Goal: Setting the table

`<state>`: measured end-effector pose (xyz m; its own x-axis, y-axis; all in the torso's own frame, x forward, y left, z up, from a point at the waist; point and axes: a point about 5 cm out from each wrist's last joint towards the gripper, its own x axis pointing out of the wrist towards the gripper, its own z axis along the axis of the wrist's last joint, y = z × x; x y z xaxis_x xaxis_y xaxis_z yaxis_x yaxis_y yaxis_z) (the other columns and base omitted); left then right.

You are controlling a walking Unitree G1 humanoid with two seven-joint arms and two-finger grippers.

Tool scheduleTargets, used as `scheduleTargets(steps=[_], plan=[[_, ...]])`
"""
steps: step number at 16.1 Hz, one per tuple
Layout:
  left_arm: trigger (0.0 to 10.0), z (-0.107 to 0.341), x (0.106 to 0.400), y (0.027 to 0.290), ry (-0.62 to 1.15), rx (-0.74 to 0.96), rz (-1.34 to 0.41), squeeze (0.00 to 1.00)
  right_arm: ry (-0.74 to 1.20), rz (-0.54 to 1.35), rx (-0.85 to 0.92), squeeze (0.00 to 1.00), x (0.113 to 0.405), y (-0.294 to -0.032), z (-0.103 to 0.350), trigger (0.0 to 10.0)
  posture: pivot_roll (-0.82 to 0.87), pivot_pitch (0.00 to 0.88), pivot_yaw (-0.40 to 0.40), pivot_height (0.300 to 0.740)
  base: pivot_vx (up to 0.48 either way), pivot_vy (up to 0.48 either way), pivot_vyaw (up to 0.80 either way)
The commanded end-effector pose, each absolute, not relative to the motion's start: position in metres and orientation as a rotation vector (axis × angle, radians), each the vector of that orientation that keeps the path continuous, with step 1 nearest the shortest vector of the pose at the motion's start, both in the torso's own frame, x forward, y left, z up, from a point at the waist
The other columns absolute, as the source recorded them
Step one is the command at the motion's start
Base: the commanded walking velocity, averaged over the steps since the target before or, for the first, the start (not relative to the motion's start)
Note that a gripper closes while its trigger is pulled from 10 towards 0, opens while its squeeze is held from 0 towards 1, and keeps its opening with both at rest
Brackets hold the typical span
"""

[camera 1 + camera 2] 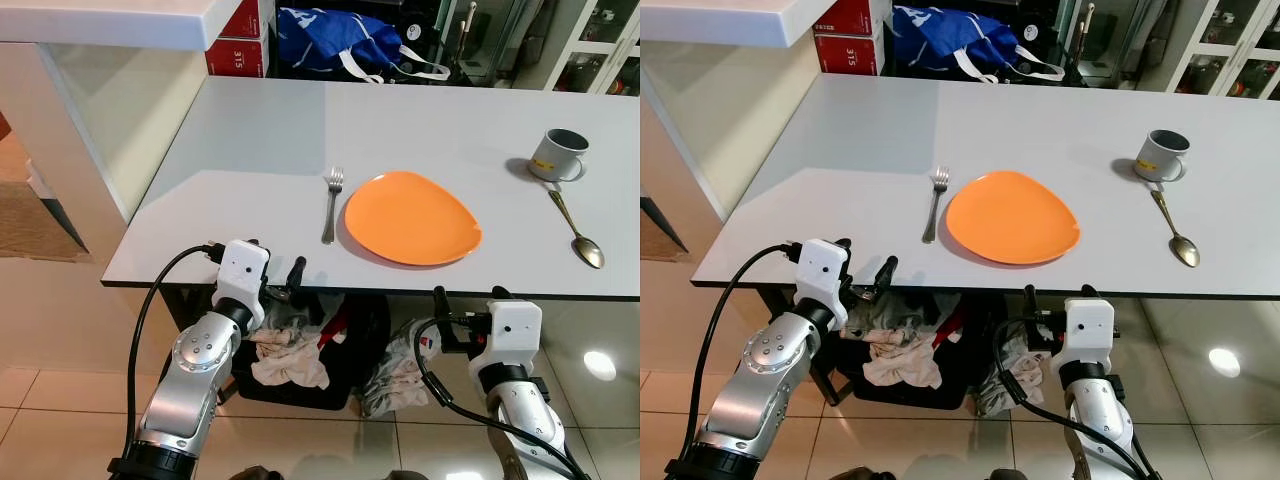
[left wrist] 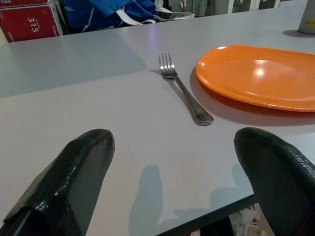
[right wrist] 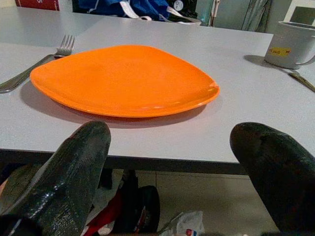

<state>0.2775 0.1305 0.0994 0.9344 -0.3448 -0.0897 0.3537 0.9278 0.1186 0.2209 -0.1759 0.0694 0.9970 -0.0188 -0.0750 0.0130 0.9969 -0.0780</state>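
Fingers of my left gripper [image 1: 283, 280] stand spread wide and hold nothing, poised at the near edge of the counter [image 1: 250, 130] with their tips level with its top; my right gripper [image 1: 468, 305] hangs just below that edge, likewise wide apart and empty. Ahead of the left fingers lies the fork [image 1: 331, 204], tines pointing away, just beside the left rim of the orange plate [image 1: 411, 217] and, as far as I can tell, not touching it. The plate is bare, with nothing served on it. Well off to the right stands a grey mug [image 1: 556, 154]; its inside looks dark and I cannot tell whether anything is in it. A spoon [image 1: 576, 229] lies slanting beside the mug, well apart from the plate. I judge the setting mostly laid, with both arms between moves. The likely next move is for my right arm to rise over the edge, reach across, and bring the spoon, perhaps the mug too, closer to the plate's right side. Beneath the counter sits a dark basket of crumpled cloths [image 1: 290, 360].
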Motion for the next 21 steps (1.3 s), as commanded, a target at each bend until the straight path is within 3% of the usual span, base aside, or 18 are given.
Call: scheduleTargets(steps=[1, 12, 13, 15, 21], plan=[[10.0, 0.105, 0.278, 0.129, 0.048, 0.139, -0.366, 0.00, 0.070, -0.021, -0.077, 0.00, 0.221, -0.178, 0.070, 10.0, -0.16, 0.002, 0.056, 0.727, 0.000, 0.000, 0.00], [10.0, 0.105, 0.278, 0.129, 0.048, 0.139, -0.366, 0.00, 0.070, -0.021, -0.077, 0.00, 0.221, -0.178, 0.070, 10.0, -0.16, 0.002, 0.056, 0.727, 0.000, 0.000, 0.00], [10.0, 0.083, 0.283, 0.128, 0.157, 0.140, -0.347, 0.00, 0.133, -0.011, -0.064, 0.00, 0.226, -0.182, 0.055, 10.0, -0.17, 0.000, 0.000, 0.727, 0.000, 0.000, 0.00], [10.0, 0.036, 0.286, 0.130, 0.432, 0.173, -0.325, 0.00, 0.271, 0.031, -0.048, 0.00, 0.234, -0.187, 0.024, 10.0, -0.17, 0.000, 0.000, 0.727, 0.000, 0.000, 0.00], [10.0, -0.003, 0.290, 0.126, 0.667, 0.155, -0.261, 0.00, 0.454, 0.073, -0.048, 0.00, 0.243, -0.180, -0.017, 10.0, -0.17, 0.000, 0.000, 0.727, 0.000, 0.000, 0.00]])
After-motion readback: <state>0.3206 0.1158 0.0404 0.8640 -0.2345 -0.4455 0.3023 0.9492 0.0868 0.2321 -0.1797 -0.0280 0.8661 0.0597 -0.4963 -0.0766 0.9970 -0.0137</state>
